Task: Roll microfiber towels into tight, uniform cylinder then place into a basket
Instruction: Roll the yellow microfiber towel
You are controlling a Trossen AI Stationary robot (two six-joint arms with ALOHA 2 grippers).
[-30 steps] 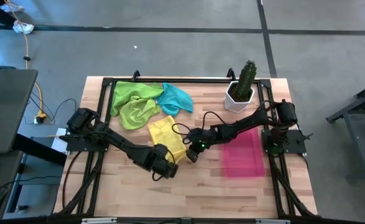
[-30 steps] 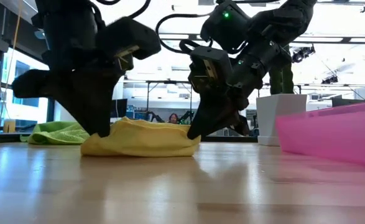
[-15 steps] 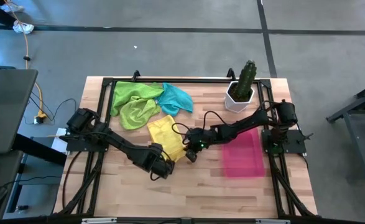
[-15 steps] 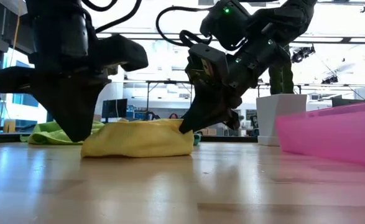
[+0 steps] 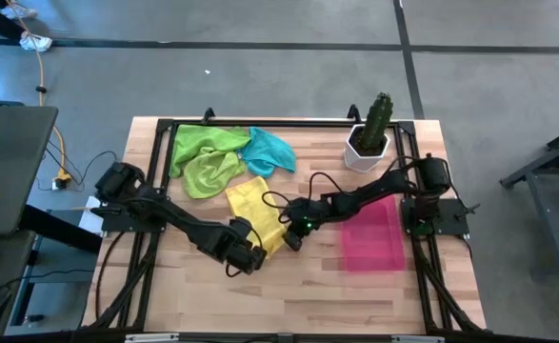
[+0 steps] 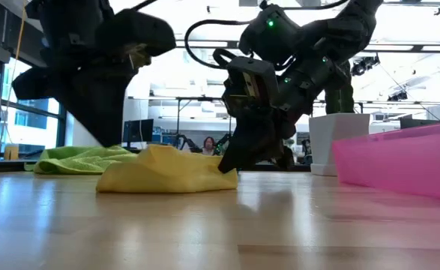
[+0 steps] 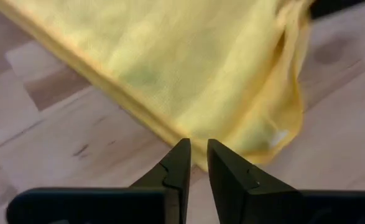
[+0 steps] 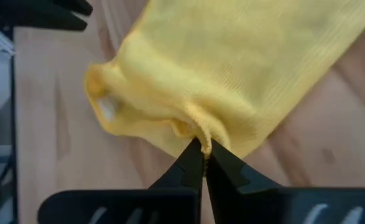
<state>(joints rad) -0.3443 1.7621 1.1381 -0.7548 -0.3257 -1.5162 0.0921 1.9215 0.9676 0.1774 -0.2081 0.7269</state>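
Note:
The yellow towel [image 5: 257,213] lies bunched on the table's middle, with a hump on top [image 6: 160,154]. My right gripper [image 5: 293,235] is shut on its right end. My left gripper [image 5: 247,257] hovers just off the towel's near edge [image 7: 170,134], empty, its fingers a narrow gap apart. Two lime green towels [image 5: 206,157] and the teal towel [image 5: 271,151] lie heaped at the far left. The pink basket [image 5: 372,234] stands on the table at the right. My right gripper pinches a small fold at the yellow towel's edge [image 8: 198,121] between its two fingertips, at the towel's right end. The fingers slant down from the table's right side [image 6: 231,154]. The towel lies slack on the table.
A white pot with a green cactus [image 5: 369,135] stands at the far right, behind the basket. A black frame [image 5: 260,123] runs along the table's edges. Bare wood [image 5: 289,295] lies along the near edge.
My left gripper has come up off the yellow towel's left end. My right gripper has stayed at the towel's right end. The towel's top has bunched into a hump.

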